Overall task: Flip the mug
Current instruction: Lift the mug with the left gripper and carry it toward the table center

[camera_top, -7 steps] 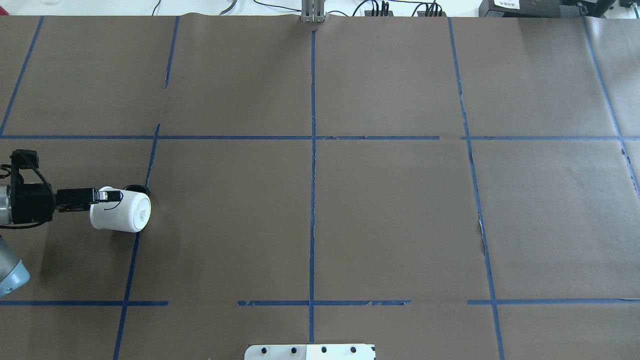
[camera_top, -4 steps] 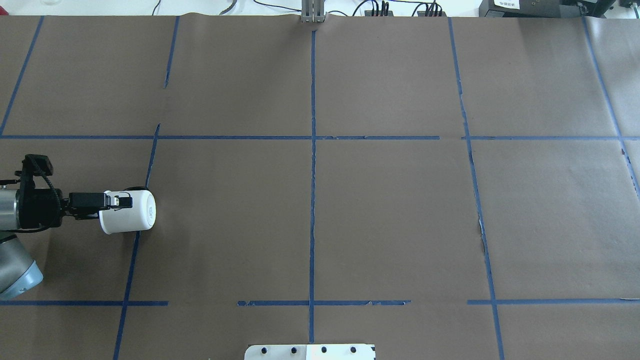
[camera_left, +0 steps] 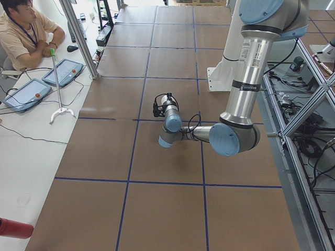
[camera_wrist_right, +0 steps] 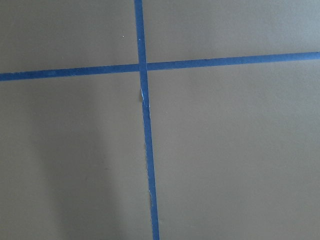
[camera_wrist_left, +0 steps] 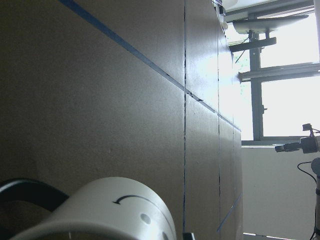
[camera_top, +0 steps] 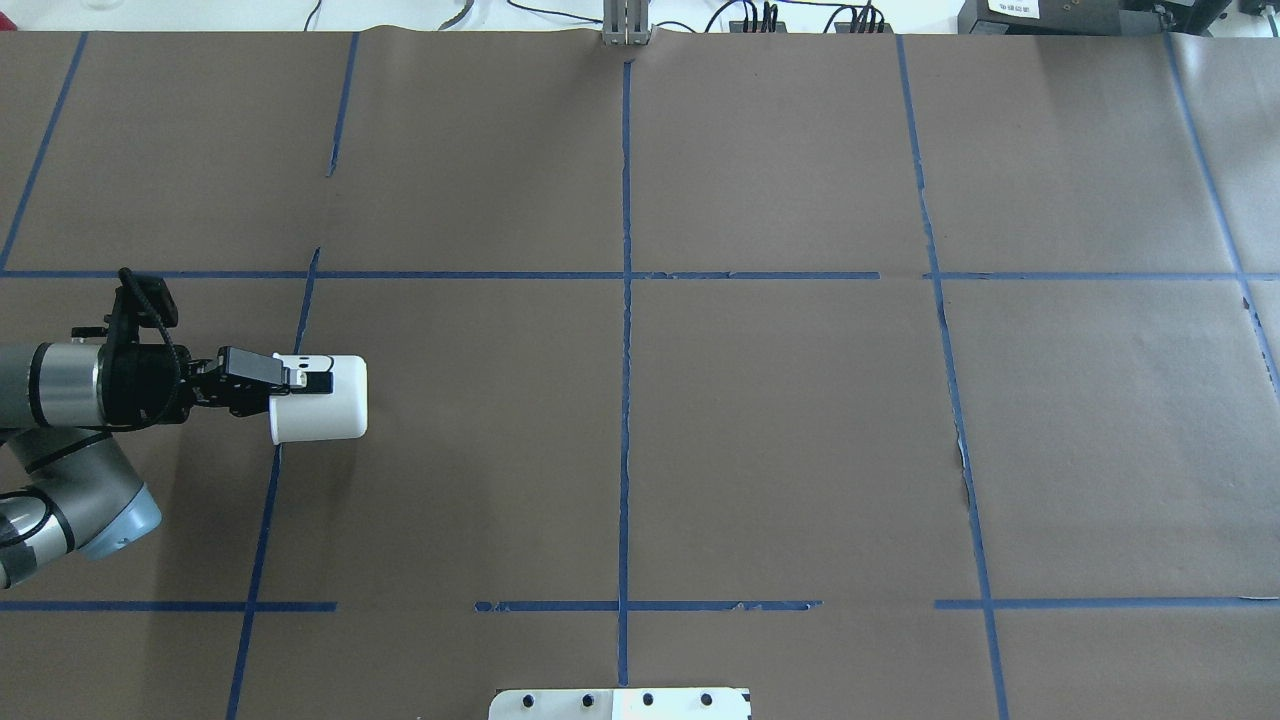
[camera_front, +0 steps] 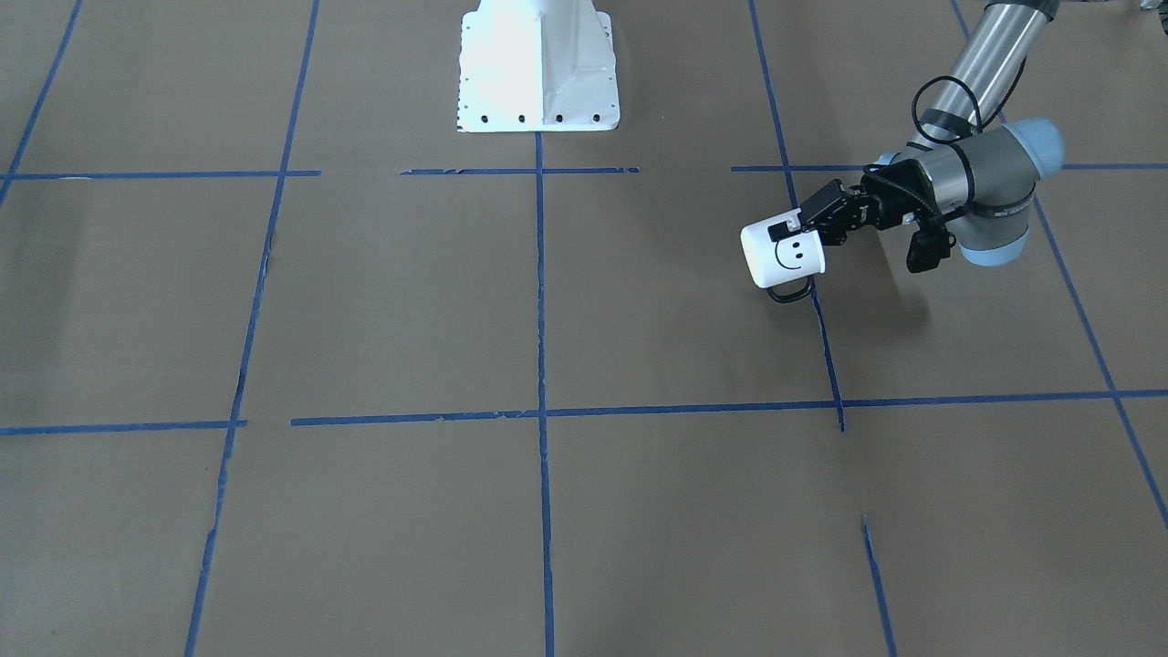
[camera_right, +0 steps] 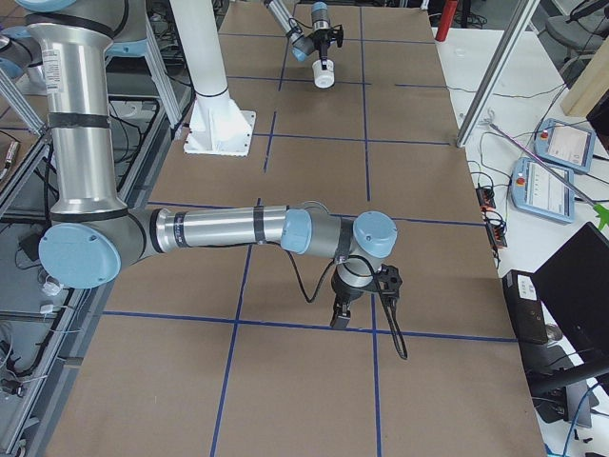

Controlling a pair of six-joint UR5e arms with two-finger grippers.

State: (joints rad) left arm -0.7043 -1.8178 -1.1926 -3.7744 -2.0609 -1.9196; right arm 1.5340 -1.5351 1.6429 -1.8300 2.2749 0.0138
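- The white base plate (camera_top: 620,703) sits at the robot's edge of the paper-covered table (camera_top: 780,430), on the centre line of blue tape (camera_top: 625,400).
- Farther out, toward the robot's left end, the left gripper (camera_top: 305,380) reaches level along the table. It pinches the wall of the mug (camera_top: 322,408) at the rim, with one finger along the outside and the other hidden inside.
- The mug lies on its side in that grip, mouth toward the wrist and base toward the table's middle. Its rim end is over a tape line.
- Its smiley face (camera_front: 790,253) is turned to the operators' side and the black handle (camera_front: 790,292) is on the underside. Whether the handle touches the paper cannot be told.
- The right gripper (camera_right: 341,317) shows only in the side view from the robot's right. It points down over a tape crossing (camera_wrist_right: 141,66), and whether its fingers are spread or pressed together cannot be told.
- Beyond the far edge, an operator (camera_left: 23,31) sits by two tablets (camera_left: 63,72).
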